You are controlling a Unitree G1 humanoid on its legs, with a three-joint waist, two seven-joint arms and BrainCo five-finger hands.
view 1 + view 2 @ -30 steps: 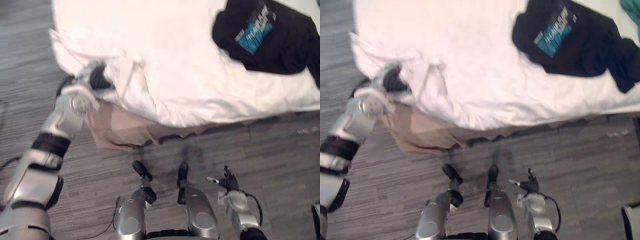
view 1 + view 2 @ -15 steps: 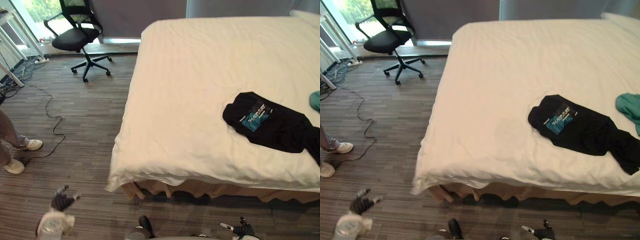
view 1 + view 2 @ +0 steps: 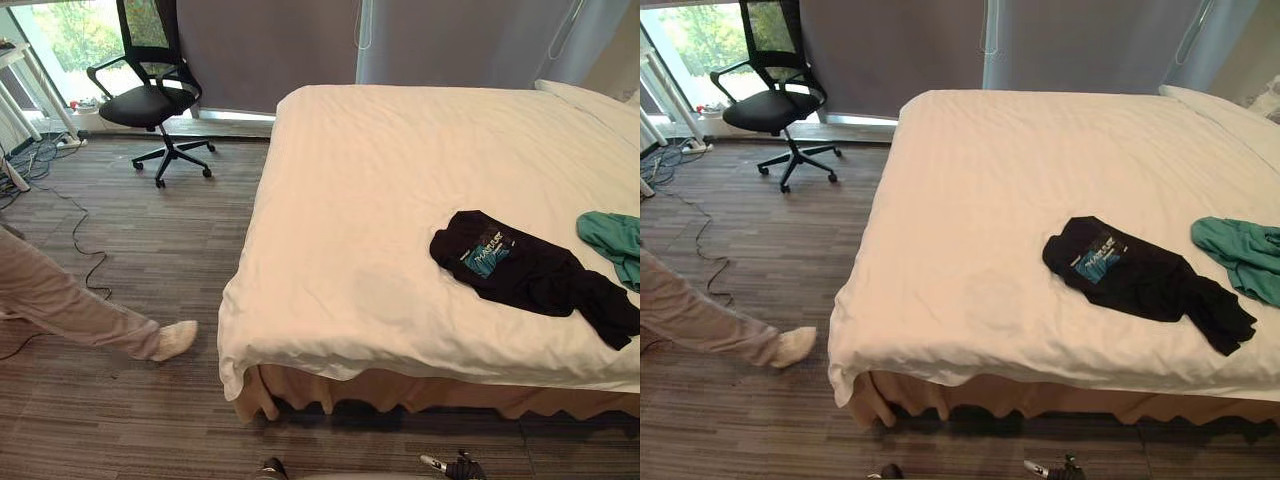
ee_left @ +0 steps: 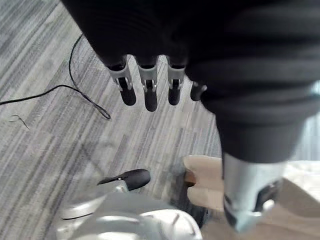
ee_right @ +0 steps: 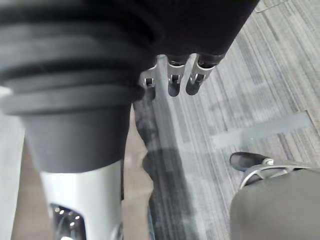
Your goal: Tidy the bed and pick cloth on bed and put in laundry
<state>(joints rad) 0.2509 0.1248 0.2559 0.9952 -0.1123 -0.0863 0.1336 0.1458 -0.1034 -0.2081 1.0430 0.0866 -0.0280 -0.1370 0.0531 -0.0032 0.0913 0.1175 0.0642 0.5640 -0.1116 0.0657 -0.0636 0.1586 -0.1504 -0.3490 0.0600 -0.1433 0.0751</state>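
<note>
A black T-shirt (image 3: 520, 272) with a blue print lies crumpled on the white bed cover (image 3: 380, 200), toward the bed's right side. A teal cloth (image 3: 1240, 255) lies just beyond it at the right edge. My left hand (image 4: 150, 95) hangs over the grey floor beside the bed's tan skirt, fingers straight and holding nothing. My right hand (image 5: 172, 82) also hangs low over the floor with straight fingers, and its dark tips (image 3: 455, 467) show below the bed's near edge. Both hands are well short of the clothes.
A person's leg and white shoe (image 3: 100, 320) stretch across the floor at the left. A black office chair (image 3: 150, 95) stands by the window at the back left. Cables (image 3: 80, 240) trail over the floor there. A pillow (image 3: 590, 100) lies at the bed's far right.
My left hand has left the bed cover's corner and dropped to my side. The camera has lifted to take in the whole bed. A person's leg has stepped in at the left.
</note>
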